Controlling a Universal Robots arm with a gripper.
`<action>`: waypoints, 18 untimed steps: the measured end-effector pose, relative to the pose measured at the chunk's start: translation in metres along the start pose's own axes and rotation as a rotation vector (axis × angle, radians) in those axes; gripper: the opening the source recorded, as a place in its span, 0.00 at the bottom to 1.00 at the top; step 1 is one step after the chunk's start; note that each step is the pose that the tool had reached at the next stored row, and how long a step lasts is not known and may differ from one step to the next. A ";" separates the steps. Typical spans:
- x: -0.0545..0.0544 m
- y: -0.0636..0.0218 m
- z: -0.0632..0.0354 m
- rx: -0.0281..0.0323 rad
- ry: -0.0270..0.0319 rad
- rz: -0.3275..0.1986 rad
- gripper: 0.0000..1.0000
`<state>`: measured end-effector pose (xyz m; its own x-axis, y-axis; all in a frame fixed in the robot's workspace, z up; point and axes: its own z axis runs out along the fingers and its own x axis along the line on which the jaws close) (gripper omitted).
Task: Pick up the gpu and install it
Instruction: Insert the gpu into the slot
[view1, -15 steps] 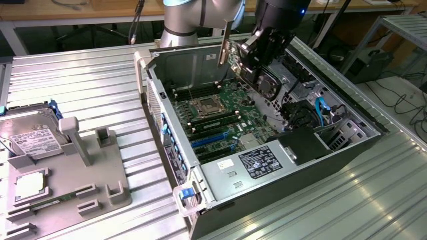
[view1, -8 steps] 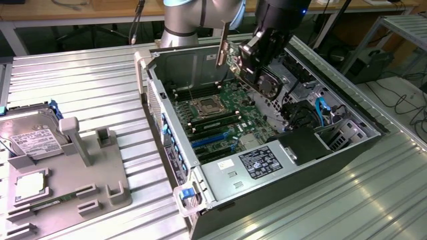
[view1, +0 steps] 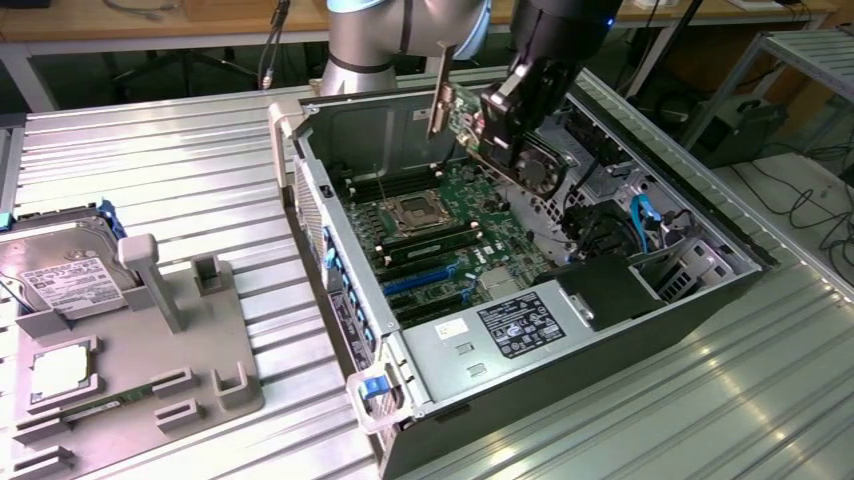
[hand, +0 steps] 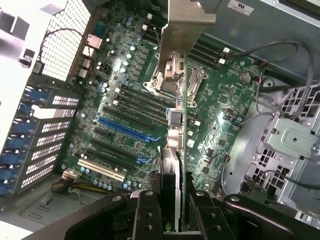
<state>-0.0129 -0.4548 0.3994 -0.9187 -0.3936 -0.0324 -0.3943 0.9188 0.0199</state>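
The gpu (view1: 531, 162) hangs tilted above the open computer case (view1: 627, 350), its pale bracket (view1: 438, 95) pointing up toward the case's rear wall. My gripper (view1: 503, 100) is shut on the card from above. In the wrist view the gpu (hand: 176, 125) appears edge-on between my black fingers (hand: 145, 215), with its bracket (hand: 182, 25) at the far end. Below it lies the green motherboard (hand: 125, 100) with a long blue slot (hand: 125, 130) and black slots beside it. The card is clear of the board and touches no slot.
On the exterior view's left, a grey fixture (view1: 134, 350) holds a silver hard drive (view1: 60, 265), a processor (view1: 60, 370) and a memory stick (view1: 100, 408). Inside the case are the processor socket (view1: 407, 208), blue cables (view1: 641, 225) and a drive cage (hand: 290, 145). The table (view1: 160, 160) is ribbed metal.
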 end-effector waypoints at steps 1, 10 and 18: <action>0.000 0.0000 0.0000 -0.0003 0.0002 -0.010 0.27; 0.000 -0.0002 0.0000 -0.0031 0.0020 -0.097 0.27; 0.000 -0.0004 0.0000 -0.0056 0.0034 -0.171 0.27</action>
<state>-0.0129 -0.4552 0.3994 -0.8381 -0.5445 -0.0324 -0.5452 0.8380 0.0199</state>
